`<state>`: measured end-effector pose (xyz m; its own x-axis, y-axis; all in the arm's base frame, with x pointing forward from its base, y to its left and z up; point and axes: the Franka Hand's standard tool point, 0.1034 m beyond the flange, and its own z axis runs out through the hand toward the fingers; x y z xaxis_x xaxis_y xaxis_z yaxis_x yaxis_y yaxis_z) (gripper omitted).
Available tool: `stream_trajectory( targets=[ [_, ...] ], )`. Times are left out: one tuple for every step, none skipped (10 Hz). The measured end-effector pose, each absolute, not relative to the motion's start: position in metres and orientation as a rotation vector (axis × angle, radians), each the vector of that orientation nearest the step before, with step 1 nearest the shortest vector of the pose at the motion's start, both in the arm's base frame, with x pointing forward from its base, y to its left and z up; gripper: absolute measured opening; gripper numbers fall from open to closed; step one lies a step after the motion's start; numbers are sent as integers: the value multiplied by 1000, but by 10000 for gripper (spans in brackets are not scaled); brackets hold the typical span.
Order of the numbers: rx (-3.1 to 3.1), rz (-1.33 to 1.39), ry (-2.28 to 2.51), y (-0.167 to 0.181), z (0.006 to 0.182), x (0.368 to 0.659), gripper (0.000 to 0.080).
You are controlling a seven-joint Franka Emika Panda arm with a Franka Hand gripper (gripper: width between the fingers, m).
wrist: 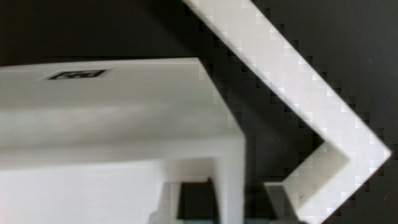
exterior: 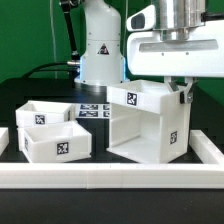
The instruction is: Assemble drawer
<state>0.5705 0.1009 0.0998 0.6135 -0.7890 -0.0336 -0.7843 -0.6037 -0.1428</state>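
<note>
The white box shell [exterior: 145, 120] stands right of centre with its open side toward the exterior view's front-left and tags on its top and side. My gripper [exterior: 182, 95] comes down from above and is shut on the top edge of the shell's right wall. In the wrist view the thin white wall [wrist: 226, 170] sits between my two dark fingers [wrist: 196, 200], and the shell's tagged top [wrist: 107, 90] lies beside it. Two small open-top trays, one behind [exterior: 40, 114] and one in front [exterior: 55, 142], sit side by side at the exterior view's left.
A long low white rail [exterior: 110, 178] runs along the table's front and turns back at the right [exterior: 206, 150]; it shows as a bent white strip in the wrist view [wrist: 285, 80]. The marker board [exterior: 92, 110] lies behind the trays. The robot base [exterior: 100, 45] stands at the back.
</note>
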Motion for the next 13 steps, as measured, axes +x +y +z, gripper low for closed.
stream_trajectory(
  targets=[
    [-2654,-47,1385,99,100,573,38],
    [-2635,-44,1411,101,101,573,38],
    [-2573,-31,1501,104,102,573,38],
    [-2531,-19,1559,106,103,573,38],
    [-2515,-15,1580,107,103,572,38],
    [-2463,-1,1648,109,103,572,38],
    [-2396,19,1726,110,103,572,38],
    [-2253,61,1884,108,101,572,38],
    [-2205,101,1943,108,99,573,38],
    [-2207,121,1945,109,97,579,38],
    [-2202,131,1952,108,97,587,38],
    [-2194,126,1952,107,97,598,38],
    [-2186,113,1944,109,97,611,38]
  ],
)
